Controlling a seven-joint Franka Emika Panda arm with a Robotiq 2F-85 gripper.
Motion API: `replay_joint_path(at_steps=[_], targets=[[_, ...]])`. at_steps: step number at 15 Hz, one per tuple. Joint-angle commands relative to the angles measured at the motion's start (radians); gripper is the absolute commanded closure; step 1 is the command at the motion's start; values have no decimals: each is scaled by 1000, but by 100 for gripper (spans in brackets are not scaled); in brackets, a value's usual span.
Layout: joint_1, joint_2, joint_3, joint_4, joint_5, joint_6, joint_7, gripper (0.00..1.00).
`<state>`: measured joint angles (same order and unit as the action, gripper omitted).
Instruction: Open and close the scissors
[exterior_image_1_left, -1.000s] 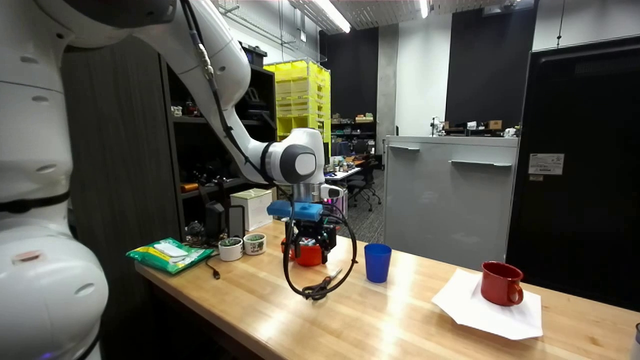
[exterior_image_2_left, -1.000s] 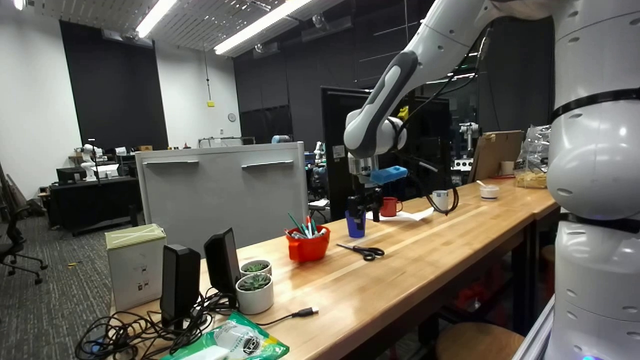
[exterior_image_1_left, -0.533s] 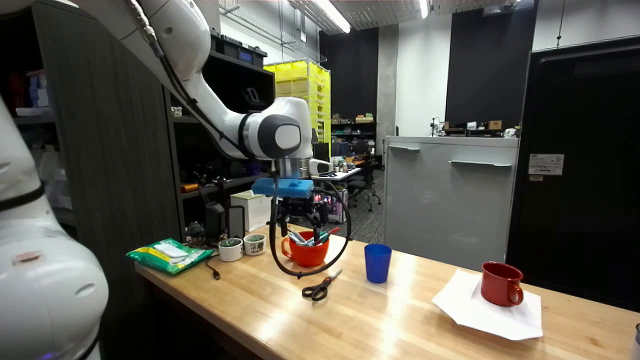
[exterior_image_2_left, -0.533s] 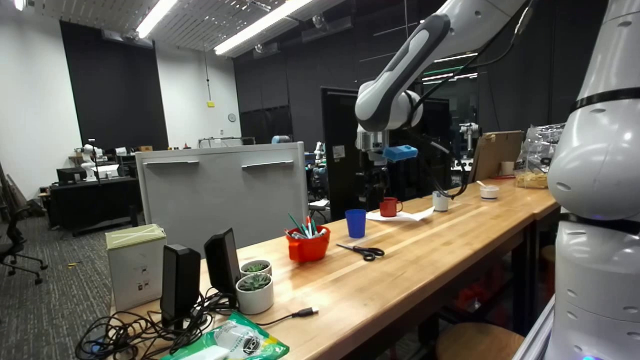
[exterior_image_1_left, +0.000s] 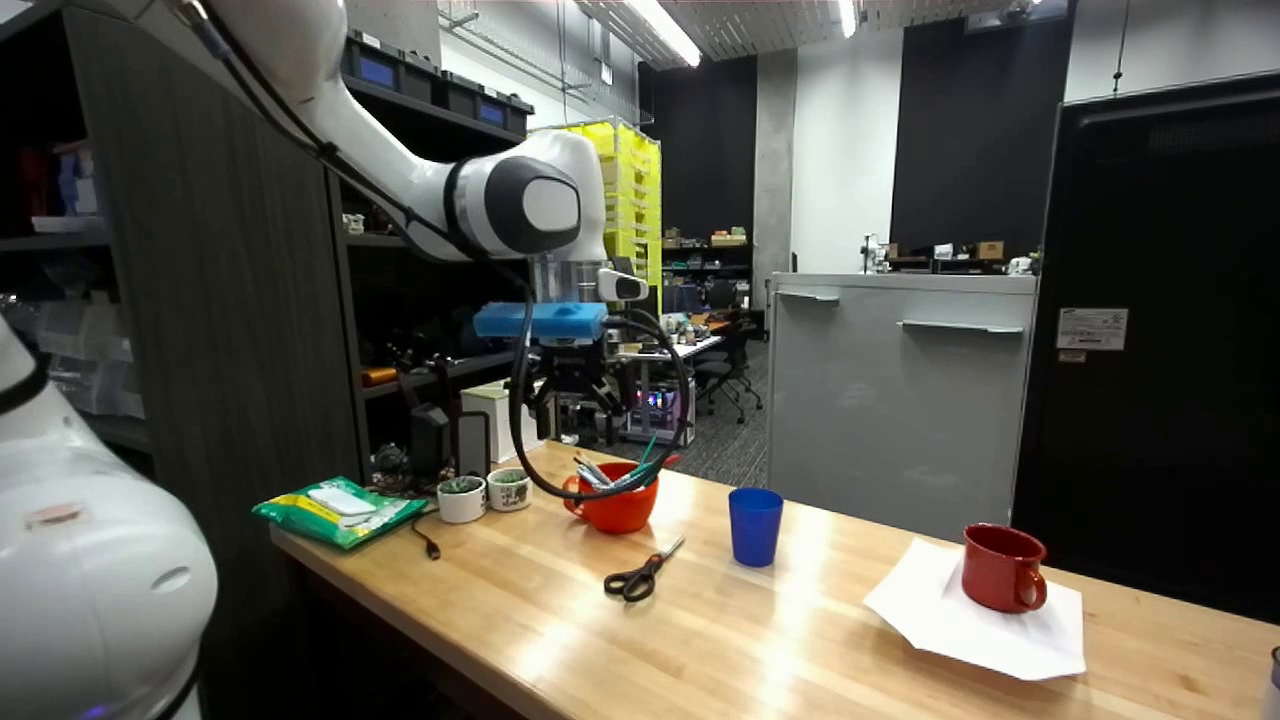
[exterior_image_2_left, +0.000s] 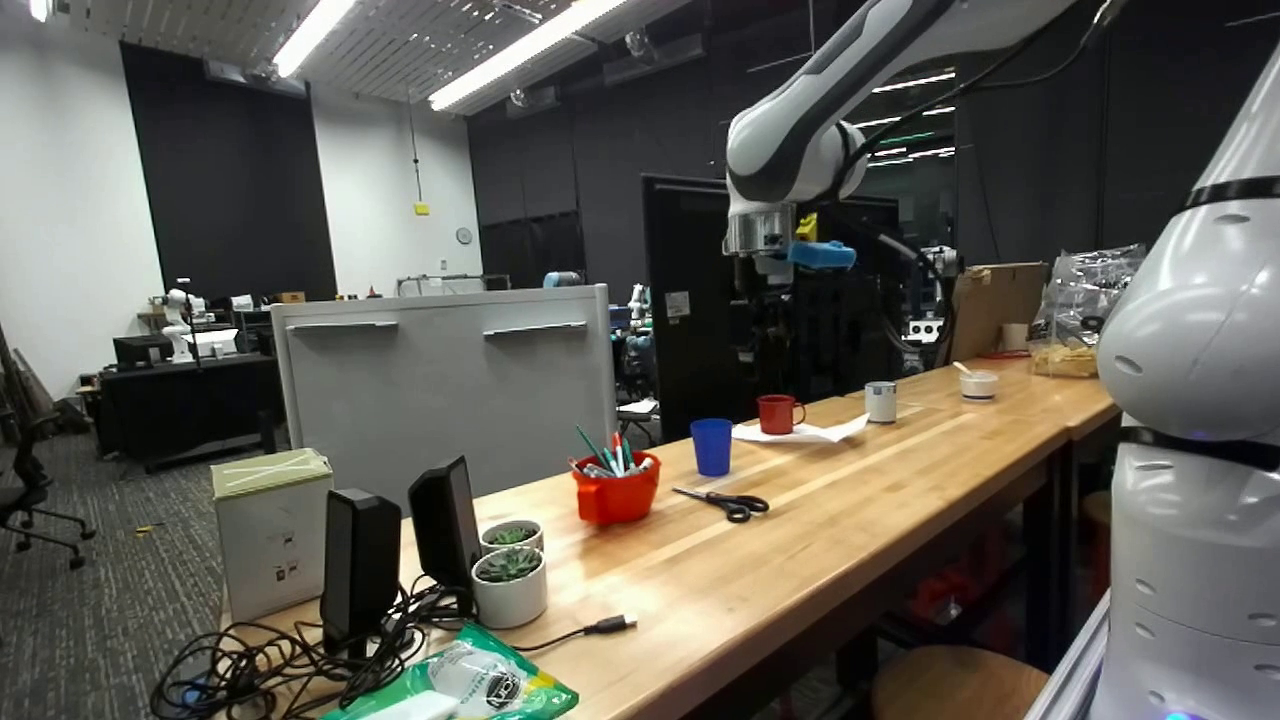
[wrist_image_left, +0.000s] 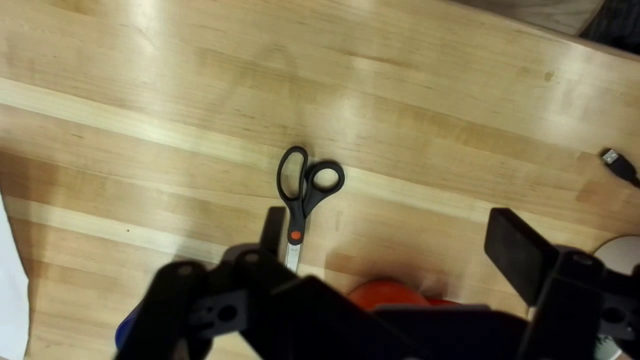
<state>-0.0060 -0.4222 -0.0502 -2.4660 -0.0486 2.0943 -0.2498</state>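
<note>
Black-handled scissors (wrist_image_left: 298, 210) lying closed on wooden table (wrist_image_left: 425, 125), hand (wrist_image_left: 389, 221) above, spread wide

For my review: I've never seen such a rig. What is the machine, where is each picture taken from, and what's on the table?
The machine is a white robot arm ending in a black two-fingered tool. Two pictures come from cameras outside the robot; the downward one comes from a camera on its wrist, so the tool looks large there. On the pale wooden table lie scissors with black loop handles and metal blades. Nearby stand a blue cup and an orange-red mug holding pens; further along, a dark red mug stands on a white paper sheet. The tool is open above the table and holds nothing. The task is to open and close the scissors, which it is not touching.
</note>
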Motion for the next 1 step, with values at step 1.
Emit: replay_joint_path(at_steps=[1], targets=[[6,-9,-5,1,-3,-8,2,0]])
